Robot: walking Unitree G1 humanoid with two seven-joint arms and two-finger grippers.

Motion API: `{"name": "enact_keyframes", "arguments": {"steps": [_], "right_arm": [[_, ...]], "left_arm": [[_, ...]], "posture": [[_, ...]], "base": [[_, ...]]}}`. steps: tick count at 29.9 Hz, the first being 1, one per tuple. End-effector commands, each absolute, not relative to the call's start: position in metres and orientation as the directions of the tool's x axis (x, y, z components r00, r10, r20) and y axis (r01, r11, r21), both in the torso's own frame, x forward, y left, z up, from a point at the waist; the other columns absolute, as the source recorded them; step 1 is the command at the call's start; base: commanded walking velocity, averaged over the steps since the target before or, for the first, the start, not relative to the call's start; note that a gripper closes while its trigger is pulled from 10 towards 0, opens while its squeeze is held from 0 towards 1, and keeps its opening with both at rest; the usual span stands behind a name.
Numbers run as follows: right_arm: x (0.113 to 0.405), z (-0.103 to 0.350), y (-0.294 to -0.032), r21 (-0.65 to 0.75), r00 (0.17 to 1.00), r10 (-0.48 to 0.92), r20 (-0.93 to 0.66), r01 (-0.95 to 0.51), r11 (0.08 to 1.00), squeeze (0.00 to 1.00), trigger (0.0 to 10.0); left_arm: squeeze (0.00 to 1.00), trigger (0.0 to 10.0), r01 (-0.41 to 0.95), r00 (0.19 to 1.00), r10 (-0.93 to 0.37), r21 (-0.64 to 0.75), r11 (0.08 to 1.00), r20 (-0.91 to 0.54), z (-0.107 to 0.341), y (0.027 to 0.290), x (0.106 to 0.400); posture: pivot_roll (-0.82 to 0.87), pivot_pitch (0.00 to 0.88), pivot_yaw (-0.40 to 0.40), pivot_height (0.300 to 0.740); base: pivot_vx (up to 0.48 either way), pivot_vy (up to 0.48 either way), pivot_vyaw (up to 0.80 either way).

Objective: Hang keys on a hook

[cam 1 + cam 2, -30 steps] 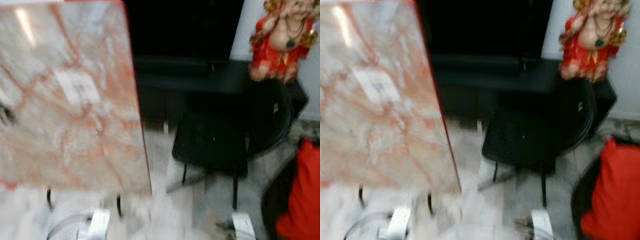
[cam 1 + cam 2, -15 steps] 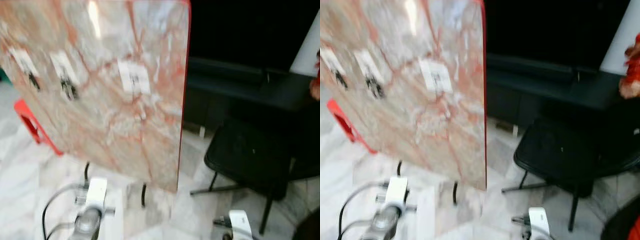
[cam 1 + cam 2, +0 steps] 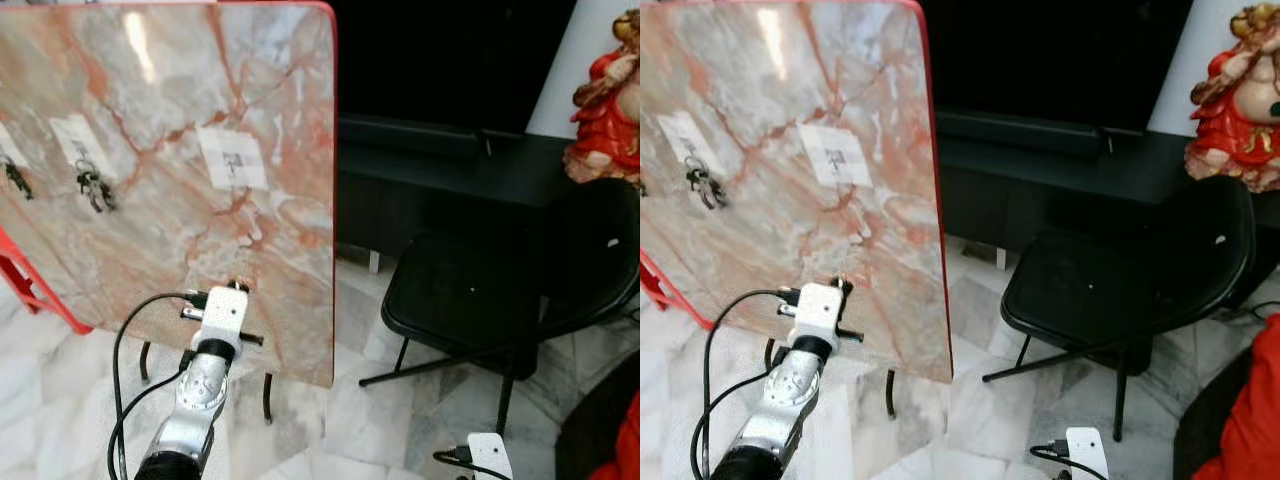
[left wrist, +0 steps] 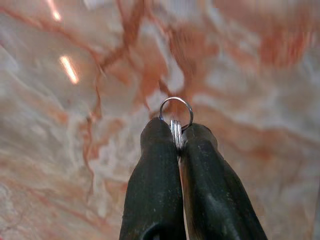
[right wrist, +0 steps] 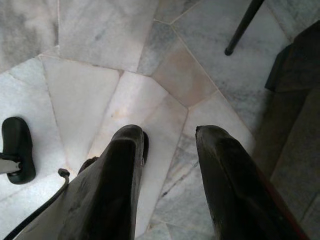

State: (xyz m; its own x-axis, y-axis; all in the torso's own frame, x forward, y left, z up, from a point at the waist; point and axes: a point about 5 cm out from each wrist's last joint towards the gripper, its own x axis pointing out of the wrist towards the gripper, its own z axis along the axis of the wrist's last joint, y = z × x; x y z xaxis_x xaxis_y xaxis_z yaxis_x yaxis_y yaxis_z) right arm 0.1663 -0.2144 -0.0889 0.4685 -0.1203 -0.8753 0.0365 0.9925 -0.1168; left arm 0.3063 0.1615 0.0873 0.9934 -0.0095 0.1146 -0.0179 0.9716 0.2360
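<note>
**Key ring held at the marble board**

While the left gripper [image 4: 178,142] is raised toward the marble-patterned board [image 3: 170,170], its jaws are pressed together on a small silver key ring [image 4: 176,116], whose loop sticks out just past the fingertips, close to the board's pink-veined face. From the head camera, the left arm reaches up from below, its white wrist unit [image 3: 222,318] in front of the board's lower part, with black cables looping off to its left.

On the board sit white labels in a row; the right-hand label [image 3: 232,158] has a small hook at its centre with nothing on it that I can make out. The label to its left [image 3: 78,140] has a dark bunch of keys [image 3: 95,187] hanging beneath it, and another dark bunch [image 3: 14,180] hangs at the board's left edge. The board has a red rim and stands tilted on thin dark legs over a pale marble floor [image 5: 125,90].

To the right of the board stands a black folding chair [image 3: 480,300], with a low black cabinet [image 3: 450,175] behind it and a red-robed figurine [image 3: 608,105] on top.

The right gripper [image 5: 167,142] hangs low over the floor, its jaws apart and holding nothing.
</note>
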Motion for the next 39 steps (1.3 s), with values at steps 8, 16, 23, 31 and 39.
{"name": "enact_keyframes", "arguments": {"steps": [8,16,23,31,39], "right_arm": [[0.168,-0.089,-0.214,-0.117,0.47,-0.118,-0.875,0.032,0.993,0.0,10.0],[0.167,-0.089,-0.214,-0.119,0.47,-0.117,-0.875,0.025,0.993,0.0,10.0],[0.167,-0.089,-0.212,-0.119,0.473,-0.113,-0.874,0.019,0.993,0.0,10.0],[0.167,-0.089,-0.213,-0.147,0.468,-0.127,-0.875,-0.008,0.989,0.0,10.0],[0.166,-0.09,-0.212,-0.132,0.462,-0.122,-0.879,0.011,0.991,0.0,10.0]], "left_arm": [[0.0,10.0,-0.047,0.987,0.032,0.089,0.995,0.16,0.111,0.161,0.313],[0.0,10.0,-0.154,0.975,0.152,0.0,0.988,0.163,0.127,0.174,0.32],[0.0,10.0,-0.115,0.985,0.114,0.004,0.993,0.132,0.125,0.17,0.323],[0.0,10.0,-0.074,0.992,0.072,0.017,0.997,0.1,0.122,0.166,0.323],[0.0,10.0,-0.048,0.994,0.045,0.026,0.999,0.103,0.124,0.161,0.324]], "posture": [[-0.08,0.0,0.019,0.723],[-0.08,0.0,0.021,0.723],[-0.08,0.0,0.03,0.723],[-0.08,0.0,0.035,0.723],[-0.08,0.0,0.036,0.723]], "base": [[0.0,0.0,0.0],[0.0,0.0,0.0],[0.0,0.0,0.0],[0.0,0.0,0.2],[0.273,0.0,0.1]]}}
